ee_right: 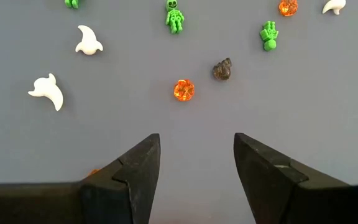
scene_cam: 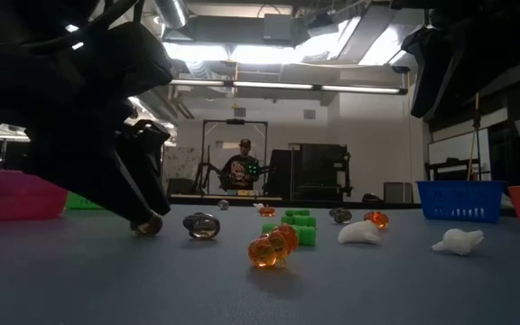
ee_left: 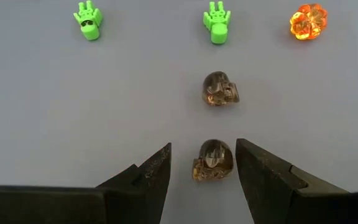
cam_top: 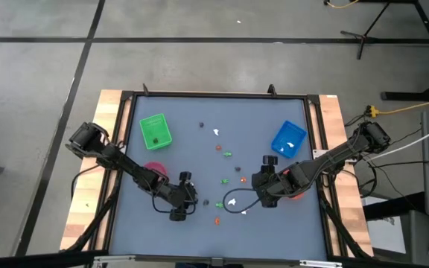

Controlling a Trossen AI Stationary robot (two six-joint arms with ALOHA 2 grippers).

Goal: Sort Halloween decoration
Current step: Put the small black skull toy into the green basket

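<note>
Down at the near part of the grey table [cam_top: 199,160], the left gripper [ee_left: 204,168] stands low with its dark fingers spread on either side of a small smoky translucent skull figure [ee_left: 213,160], not pinching it, while a second skull of the same kind [ee_left: 220,88] lies just beyond. Further off lie two green plastic figures [ee_left: 217,21] and a clear orange pumpkin [ee_left: 307,21]. Meanwhile the right gripper [ee_right: 196,168] hangs spread over bare table, with white ghost figures [ee_right: 47,91], an orange pumpkin bead [ee_right: 183,90] and a dark skull [ee_right: 222,69] scattered ahead of it.

Bare table lies before the right hand [ee_right: 196,163]; a dark skull [ee_left: 214,160] fills the left hand's [ee_left: 204,165] gap
</note>
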